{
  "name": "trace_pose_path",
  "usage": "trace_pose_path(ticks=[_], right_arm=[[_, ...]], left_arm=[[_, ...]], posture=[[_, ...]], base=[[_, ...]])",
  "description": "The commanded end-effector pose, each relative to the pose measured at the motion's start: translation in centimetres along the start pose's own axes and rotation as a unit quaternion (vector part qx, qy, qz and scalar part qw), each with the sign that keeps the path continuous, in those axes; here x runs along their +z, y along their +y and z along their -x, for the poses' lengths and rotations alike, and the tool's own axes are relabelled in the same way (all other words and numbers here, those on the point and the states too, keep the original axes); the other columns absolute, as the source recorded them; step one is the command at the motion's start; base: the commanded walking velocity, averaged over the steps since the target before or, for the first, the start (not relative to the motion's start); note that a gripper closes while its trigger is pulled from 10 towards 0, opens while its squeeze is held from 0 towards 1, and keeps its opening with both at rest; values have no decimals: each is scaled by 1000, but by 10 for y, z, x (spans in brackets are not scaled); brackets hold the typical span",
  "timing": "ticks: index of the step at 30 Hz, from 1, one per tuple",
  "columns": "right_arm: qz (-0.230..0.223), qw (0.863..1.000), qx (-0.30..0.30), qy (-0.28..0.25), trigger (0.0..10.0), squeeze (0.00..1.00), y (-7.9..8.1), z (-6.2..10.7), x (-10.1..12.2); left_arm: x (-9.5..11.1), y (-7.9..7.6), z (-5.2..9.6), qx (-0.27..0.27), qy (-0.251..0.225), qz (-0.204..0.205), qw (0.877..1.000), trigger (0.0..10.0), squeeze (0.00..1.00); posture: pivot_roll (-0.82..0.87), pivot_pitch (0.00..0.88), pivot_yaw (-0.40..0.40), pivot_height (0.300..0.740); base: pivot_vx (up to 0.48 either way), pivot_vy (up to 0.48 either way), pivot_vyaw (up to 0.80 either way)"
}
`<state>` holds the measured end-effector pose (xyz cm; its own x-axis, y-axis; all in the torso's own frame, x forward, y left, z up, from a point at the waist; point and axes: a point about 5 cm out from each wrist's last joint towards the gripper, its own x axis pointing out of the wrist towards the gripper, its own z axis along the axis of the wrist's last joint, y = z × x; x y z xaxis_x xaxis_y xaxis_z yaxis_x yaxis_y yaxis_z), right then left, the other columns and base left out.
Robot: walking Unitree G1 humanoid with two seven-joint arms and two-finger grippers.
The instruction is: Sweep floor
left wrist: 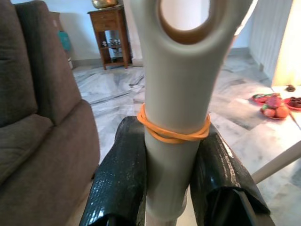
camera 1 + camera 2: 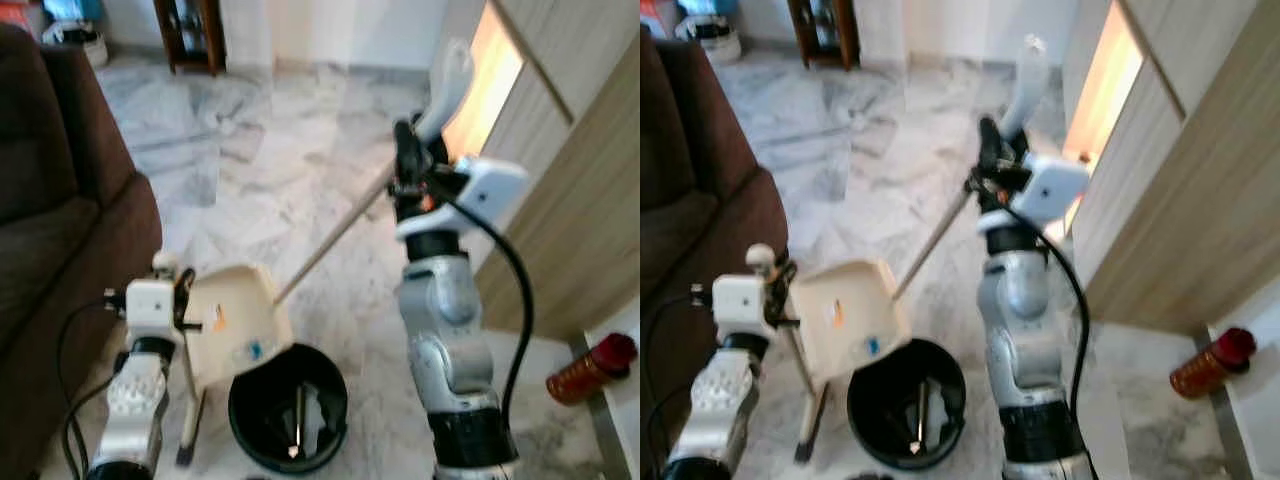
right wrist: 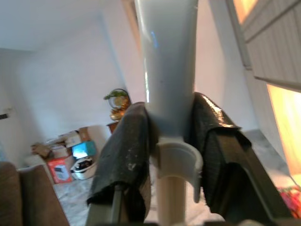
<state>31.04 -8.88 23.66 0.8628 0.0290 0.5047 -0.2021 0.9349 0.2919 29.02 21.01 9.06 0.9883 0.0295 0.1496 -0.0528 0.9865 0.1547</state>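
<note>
The right pincer (image 1: 167, 169) is clamping the dustpan handle (image 1: 176, 94), tipping the dustpan (image 2: 235, 320) over the black bin (image 2: 288, 405), while the left pincer (image 3: 169, 155) is gripping the broom handle (image 2: 335, 235) clear.

One dustpan (image 2: 238, 322), one bin (image 2: 288, 408), one bottle (image 2: 592, 368).

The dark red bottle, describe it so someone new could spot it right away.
Start at the wooden slatted wall on the robot's right. At its foot, on the marble floor, the dark red bottle stands upright, the only red thing there.
</note>
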Motion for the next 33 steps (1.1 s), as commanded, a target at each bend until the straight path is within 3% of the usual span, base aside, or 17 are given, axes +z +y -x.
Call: trace_pose_path(ticks=[1, 14, 19, 25, 33], right_arm=[[-28, 999, 12, -43, 10000, 0, 16, -2, 16], [18, 993, 86, -80, 10000, 0, 46, 6, 24], [42, 984, 140, -105, 10000, 0, 68, 16, 28], [48, 977, 171, -118, 10000, 0, 83, 24, 30], [125, 943, 252, -178, 10000, 0, 105, 40, 37]], left_arm=[[11, -1, -3, -6, -28, 0, 1000, 10000, 0], [11, -2, -3, -8, -28, 1, 1000, 10000, 0], [10, -2, -3, -9, -28, 2, 1000, 10000, 0], [10, -3, -3, -11, -28, 2, 1000, 10000, 0], [10, -4, -4, -11, -28, 4, 1000, 10000, 0]], posture=[[85, 55, -35, 740], [82, 59, -32, 740], [79, 60, -30, 740], [79, 60, -30, 740], [73, 61, -28, 740]], base=[[0, 0, 0], [0, 0, 0], [0, 0, 0], [0, 0, 0], [0, 0, 0]])
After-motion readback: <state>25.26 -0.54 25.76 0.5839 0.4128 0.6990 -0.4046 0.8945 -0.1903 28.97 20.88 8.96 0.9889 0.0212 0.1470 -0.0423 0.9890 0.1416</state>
